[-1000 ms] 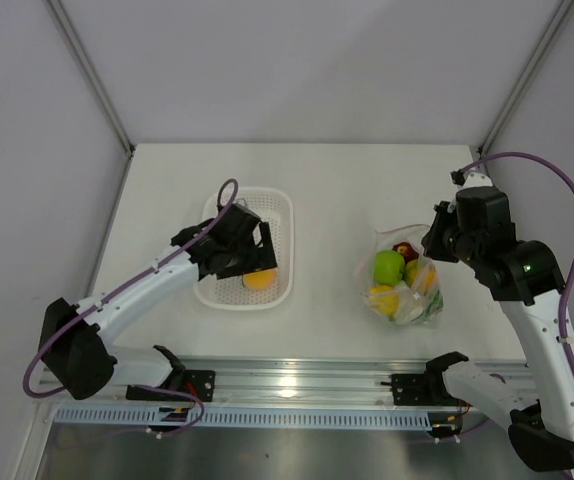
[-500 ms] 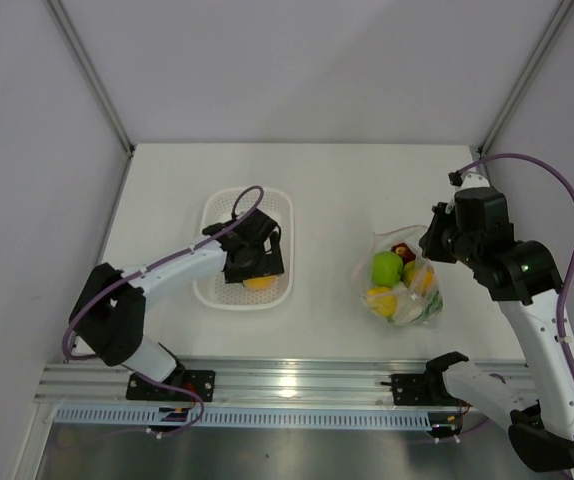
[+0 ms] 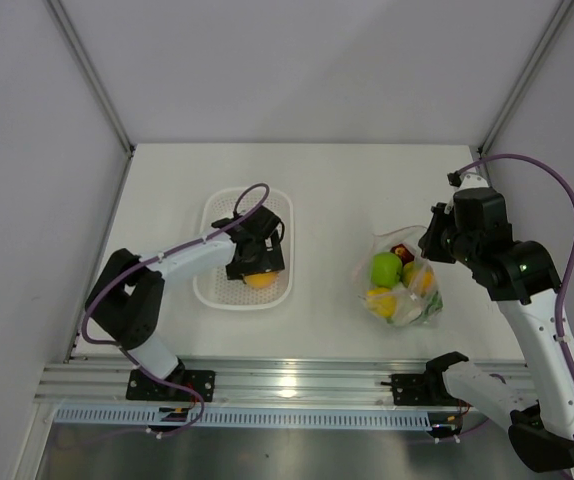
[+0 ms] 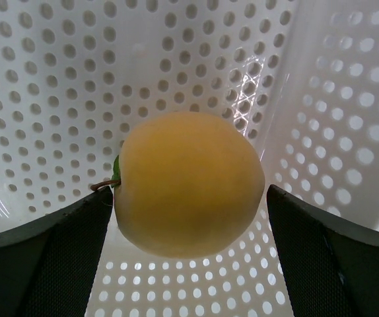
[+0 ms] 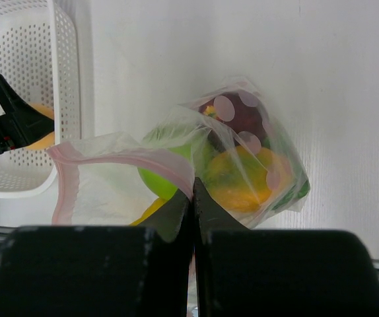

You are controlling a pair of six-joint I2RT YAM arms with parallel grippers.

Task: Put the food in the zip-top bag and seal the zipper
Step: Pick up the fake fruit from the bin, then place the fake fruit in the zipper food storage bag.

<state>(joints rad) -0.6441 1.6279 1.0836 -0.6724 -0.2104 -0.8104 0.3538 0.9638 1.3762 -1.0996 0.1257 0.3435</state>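
Observation:
An orange-yellow fruit (image 3: 258, 281) lies in the near right corner of the white basket (image 3: 207, 215). My left gripper (image 3: 255, 262) is open and down over it. In the left wrist view the fruit (image 4: 189, 158) sits between the fingers (image 4: 57, 257), with a gap on the right side. My right gripper (image 3: 430, 243) is shut on the zip-top bag (image 3: 404, 285), pinching its pink zipper strip (image 5: 130, 158) and holding the mouth up. Inside the bag (image 5: 278, 158) are a lime-green fruit (image 5: 156, 181), an orange fruit (image 5: 239, 175), a dark red apple (image 5: 232, 119) and leafy greens.
The perforated basket wall (image 4: 348, 99) rises close on the right of my left gripper (image 4: 189, 198). The basket (image 5: 64, 99) also shows at the left of the right wrist view. An aluminium rail (image 3: 287, 385) runs along the near table edge.
My left arm has folded in and its gripper has moved down over the orange fruit in the basket. The right gripper and bag have hardly moved.

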